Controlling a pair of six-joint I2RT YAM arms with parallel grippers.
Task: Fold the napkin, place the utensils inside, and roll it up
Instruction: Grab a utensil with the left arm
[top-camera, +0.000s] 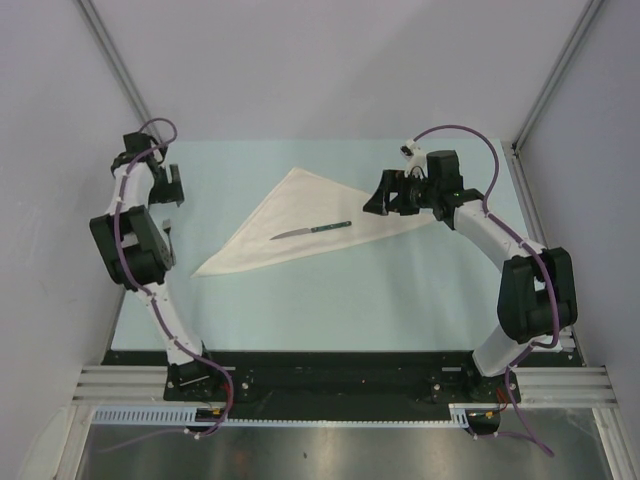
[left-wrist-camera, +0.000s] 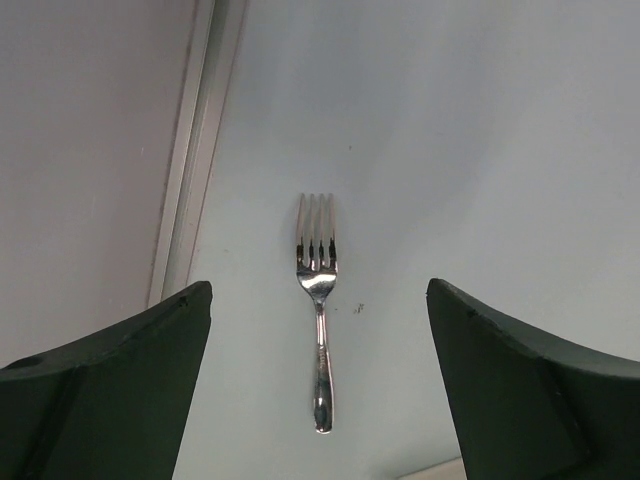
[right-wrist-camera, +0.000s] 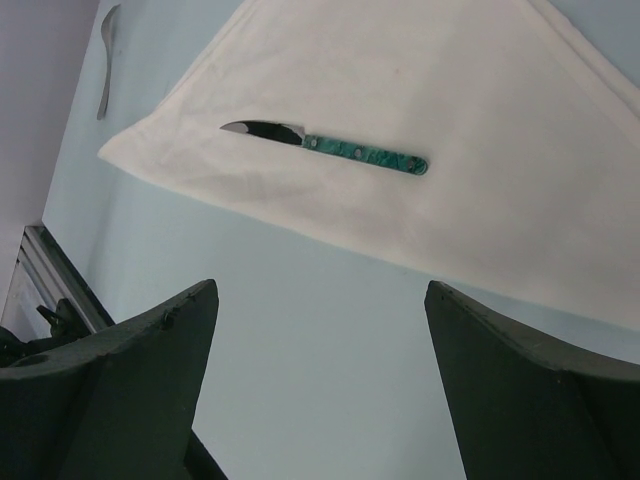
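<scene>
The napkin (top-camera: 300, 212) lies flat on the table, folded into a long white triangle; it also shows in the right wrist view (right-wrist-camera: 420, 80). The knife (top-camera: 311, 231), with a teal handle and silver blade, rests on top of it near the long edge, and also shows in the right wrist view (right-wrist-camera: 330, 148). My right gripper (top-camera: 385, 195) is open and empty, over the napkin's right corner (right-wrist-camera: 320, 285). My left gripper (top-camera: 168, 188) is open and empty at the far left, off the cloth. In the left wrist view (left-wrist-camera: 318, 285) a silver fork (left-wrist-camera: 318, 300) lies on the table between its fingers.
The pale blue table mat (top-camera: 330, 300) spreads in front of the napkin. Grey walls close in on the left, back and right, with an aluminium rail (left-wrist-camera: 190, 150) along the left edge beside the fork. The fork also shows far off in the right wrist view (right-wrist-camera: 106, 55).
</scene>
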